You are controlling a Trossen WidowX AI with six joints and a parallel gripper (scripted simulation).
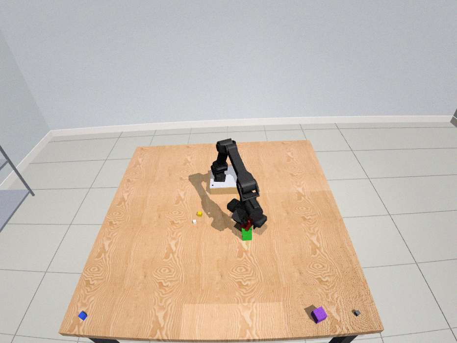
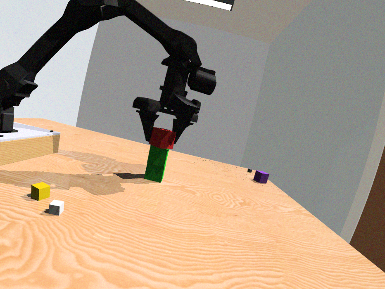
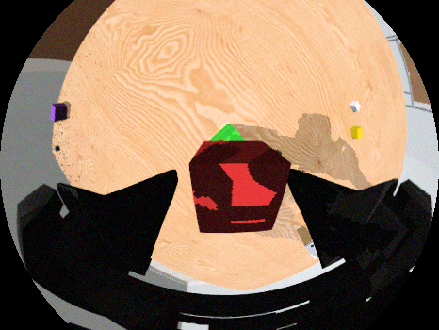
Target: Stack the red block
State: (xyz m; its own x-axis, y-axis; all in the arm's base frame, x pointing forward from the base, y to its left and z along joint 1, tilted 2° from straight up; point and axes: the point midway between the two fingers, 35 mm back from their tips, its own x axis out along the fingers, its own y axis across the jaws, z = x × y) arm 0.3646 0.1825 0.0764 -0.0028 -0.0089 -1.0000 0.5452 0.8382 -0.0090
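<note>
One red block (image 2: 162, 138) sits level atop the upright green tower (image 2: 156, 164), pincer (image 2: 162, 136) open.

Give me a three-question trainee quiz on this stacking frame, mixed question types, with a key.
1. True or false: the tool is shut on the red block.
2. Multiple choice: the red block sits on A) the table, B) the green tower, C) the yellow cube.
3. Short answer: which cube lies right beside the yellow cube?

Key:
1. False; its fingers stand apart from the block on both sides.
2. B.
3. The white cube.
</note>
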